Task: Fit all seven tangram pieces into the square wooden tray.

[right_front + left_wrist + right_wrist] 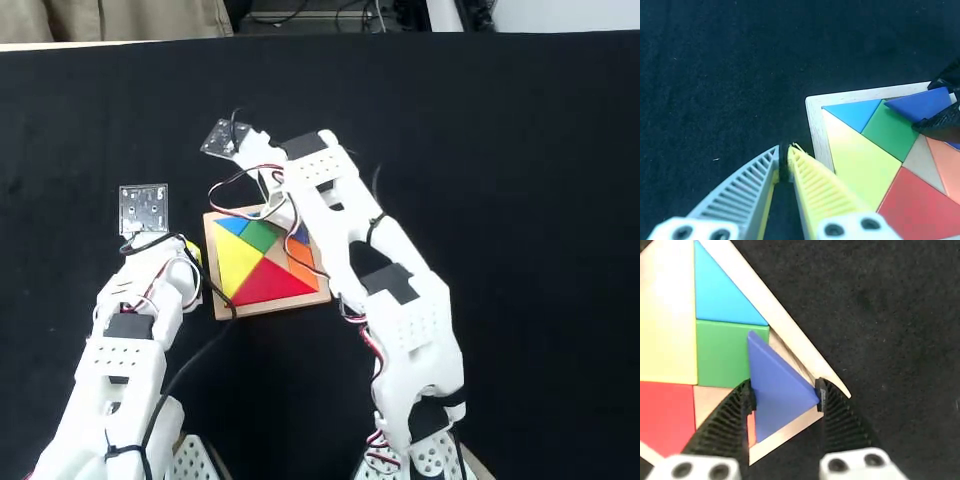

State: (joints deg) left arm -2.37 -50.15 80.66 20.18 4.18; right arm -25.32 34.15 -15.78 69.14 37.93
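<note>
High view: the tray is lying on the desk. Left wrist view: the left pincer is resting closed and empty beside its rim. Right wrist view: the right pincer is gripping the blue triangle by its edges, seemingly tilted over the corner gap; likely light, stiff, slick.

Black jaws clamped on dark blue triangle, over wooden tray corner, overlapping green square

Pale bare-wood tray, smooth faintly glossy tangram pieces, matt, finely fuzzy black cloth underneath.
</note>
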